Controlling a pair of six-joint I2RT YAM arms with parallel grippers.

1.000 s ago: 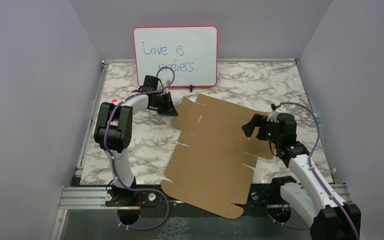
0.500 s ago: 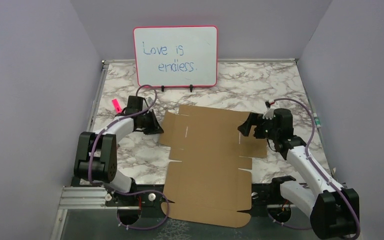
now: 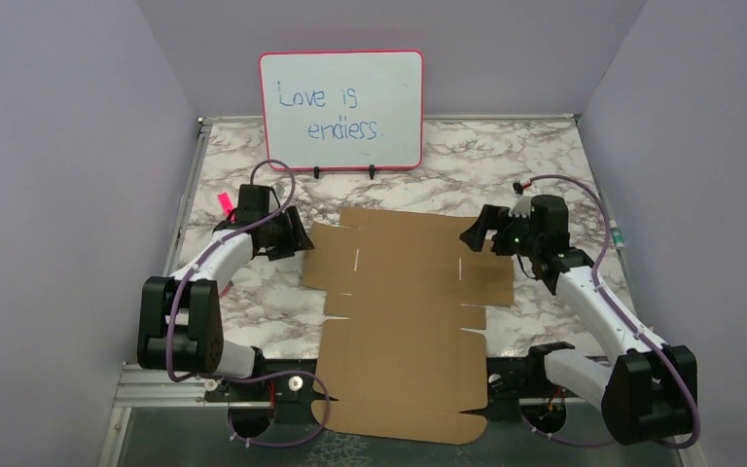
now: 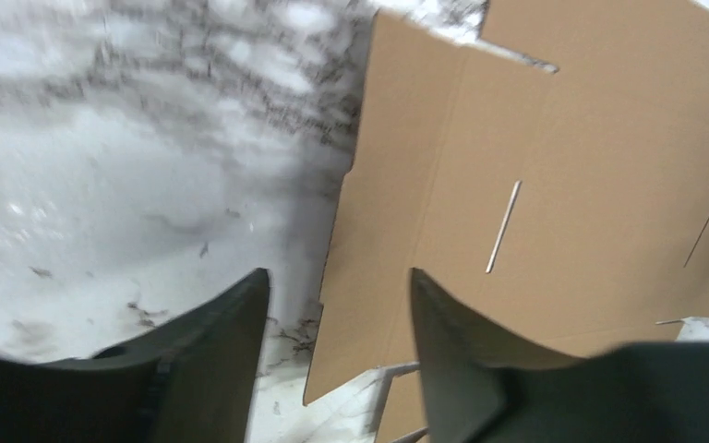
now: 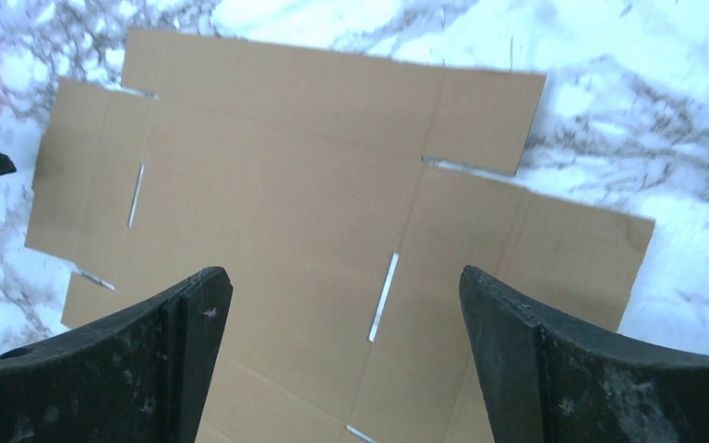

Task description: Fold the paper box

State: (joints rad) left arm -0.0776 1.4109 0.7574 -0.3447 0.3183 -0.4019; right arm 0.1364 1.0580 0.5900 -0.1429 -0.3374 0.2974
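Observation:
The paper box [image 3: 404, 311] is a flat brown die-cut cardboard sheet with flaps and slots, lying square on the marble table, its near end hanging over the front edge. My left gripper [image 3: 295, 241] is at the sheet's far left flap. In the left wrist view that gripper [image 4: 339, 275] is open, and the flap edge of the cardboard [image 4: 563, 138] runs under the gap, untouched. My right gripper [image 3: 474, 233] hovers over the far right part. In its wrist view it [image 5: 339, 273] stands wide open above the cardboard [image 5: 286, 166] near a slot.
A pink-framed whiteboard [image 3: 341, 109] with handwriting stands at the back of the marble table [image 3: 545, 156]. A small pink object [image 3: 224, 204] lies left of my left arm. Purple walls close in both sides.
The sheet has swung from askew to square with the table and slid nearer. My left gripper came left and nearer with it, then opened and let go. The right gripper stayed open.

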